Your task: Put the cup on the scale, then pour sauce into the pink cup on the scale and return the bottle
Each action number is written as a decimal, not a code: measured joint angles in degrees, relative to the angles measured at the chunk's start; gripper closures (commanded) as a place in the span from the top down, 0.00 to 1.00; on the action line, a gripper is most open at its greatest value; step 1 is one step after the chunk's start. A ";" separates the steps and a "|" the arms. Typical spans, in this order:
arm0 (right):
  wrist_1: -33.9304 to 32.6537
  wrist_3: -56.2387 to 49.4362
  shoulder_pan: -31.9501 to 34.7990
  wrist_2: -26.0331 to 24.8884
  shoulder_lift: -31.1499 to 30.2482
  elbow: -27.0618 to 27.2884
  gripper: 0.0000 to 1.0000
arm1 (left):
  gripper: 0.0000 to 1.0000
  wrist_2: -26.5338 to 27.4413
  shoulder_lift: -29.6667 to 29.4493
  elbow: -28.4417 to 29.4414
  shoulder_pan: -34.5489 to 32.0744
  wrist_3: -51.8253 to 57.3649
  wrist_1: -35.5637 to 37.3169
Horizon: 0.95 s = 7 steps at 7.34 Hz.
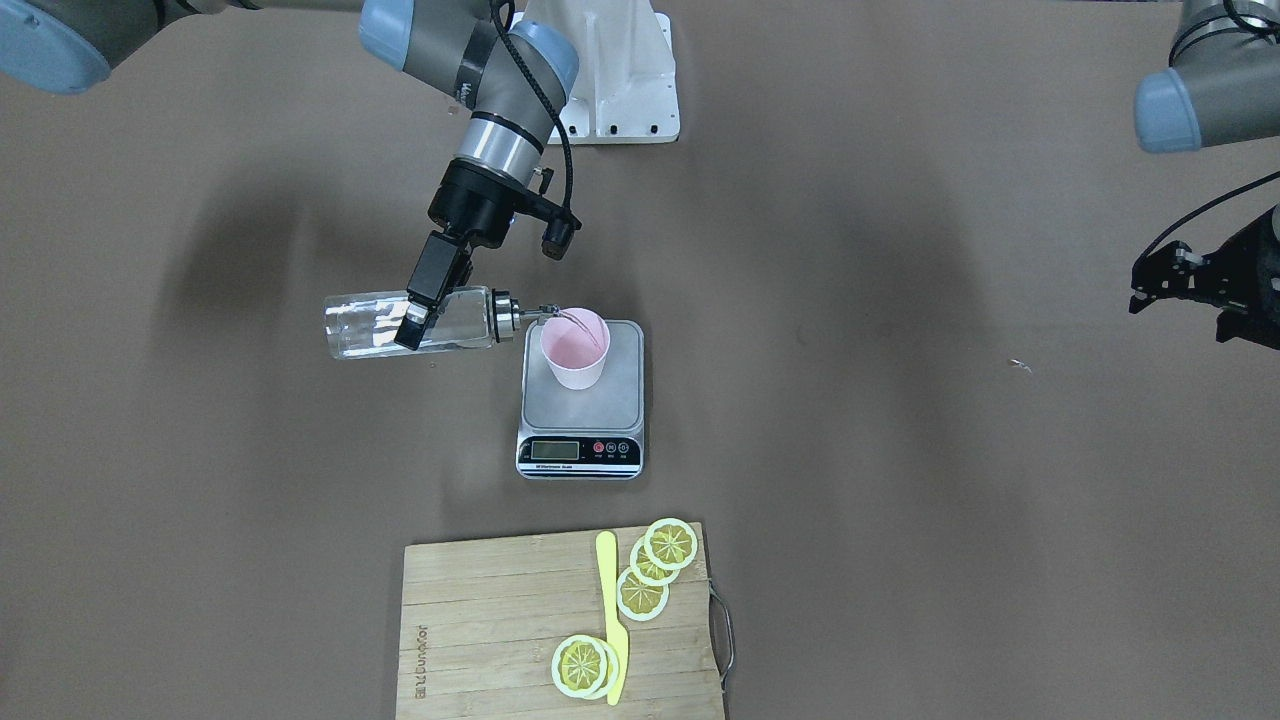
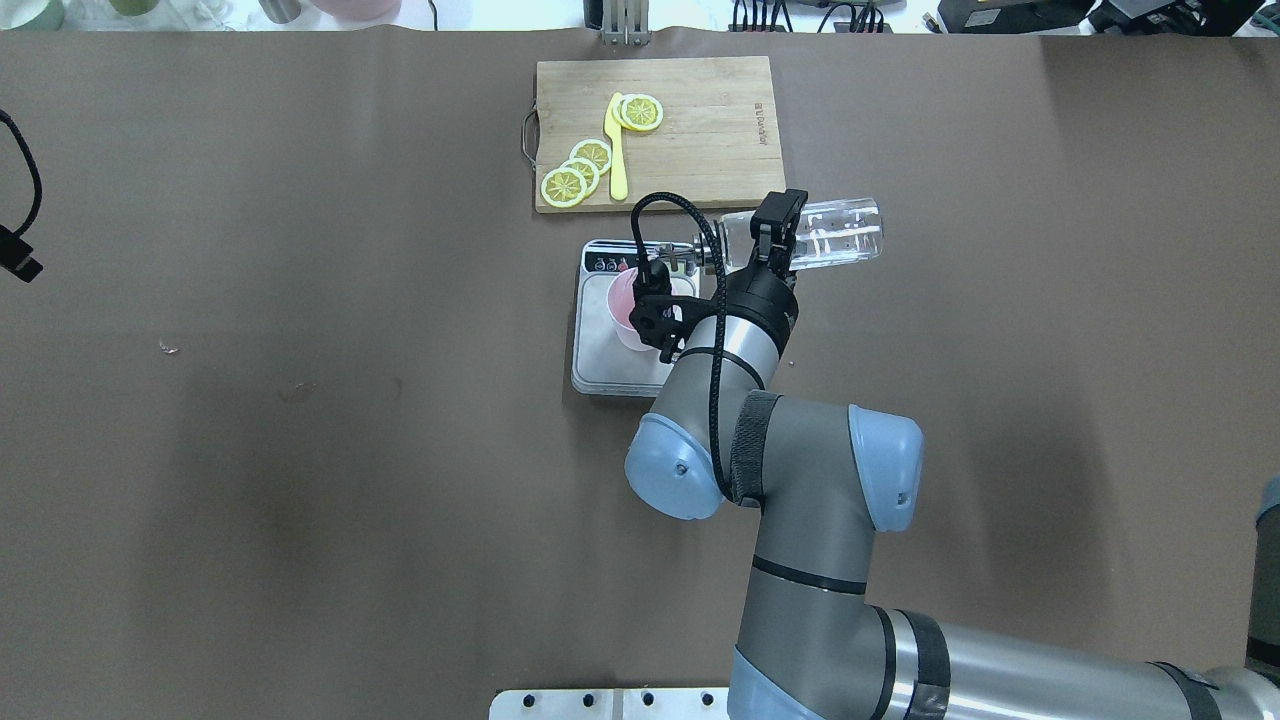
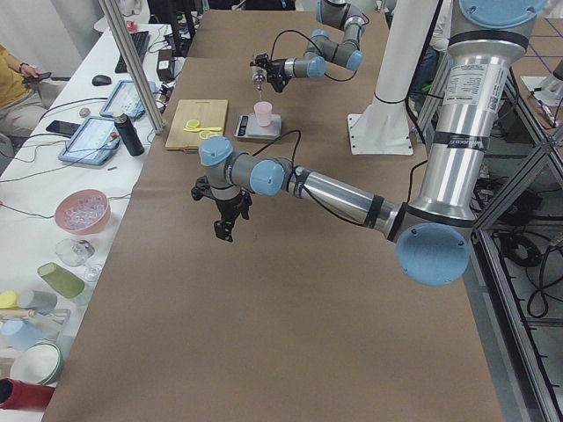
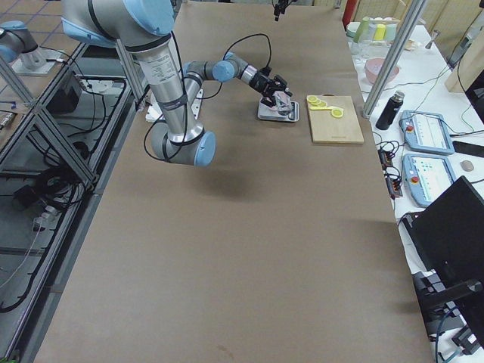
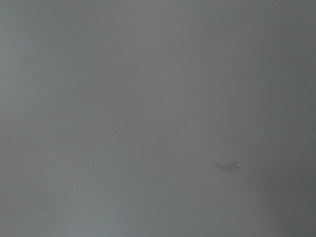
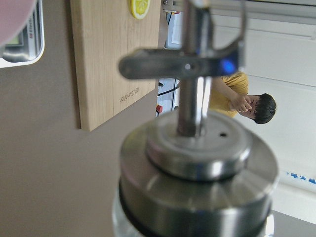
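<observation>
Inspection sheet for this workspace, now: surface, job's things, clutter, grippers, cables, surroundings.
Surface: brown paper cover, with one small drop of water lying on it.
Job's things: cup upright on the scale; bottle tipped near level, spout at the cup's rim.
Clutter: cutting board with lemon slices and a yellow knife.
Grippers: right gripper shut on the bottle; left gripper holds nothing and is open.
Cables: black cable looped off the right wrist.
Surroundings: side bench with tablets and a pink bowl; a seated person.
</observation>
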 measured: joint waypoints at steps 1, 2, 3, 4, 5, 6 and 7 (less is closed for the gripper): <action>1.78 0.31 0.45 1.05 -0.17 0.44 0.23 | 0.97 0.00 -0.14 -0.07 -0.02 -0.04 0.06; 4.84 0.49 0.98 2.51 -0.76 0.75 0.23 | 0.97 0.00 -0.31 -0.16 -0.12 -0.06 0.12; 7.87 0.75 1.48 3.88 -1.48 0.88 0.23 | 0.97 0.00 -0.46 -0.24 -0.24 -0.09 0.16; 10.24 1.79 1.89 5.83 -1.89 0.91 0.23 | 0.97 0.00 -0.60 -0.33 -0.40 -0.10 0.21; 12.01 3.78 2.21 8.27 -2.03 0.93 0.23 | 0.97 -0.02 -0.68 -0.39 -0.61 -0.09 0.23; 13.78 5.85 2.54 10.73 -2.05 0.94 0.23 | 0.97 -0.06 -0.72 -0.41 -0.88 -0.08 0.23; 15.99 7.79 2.98 13.59 -2.14 1.06 0.23 | 0.97 -0.07 -0.74 -0.43 -1.20 -0.07 0.19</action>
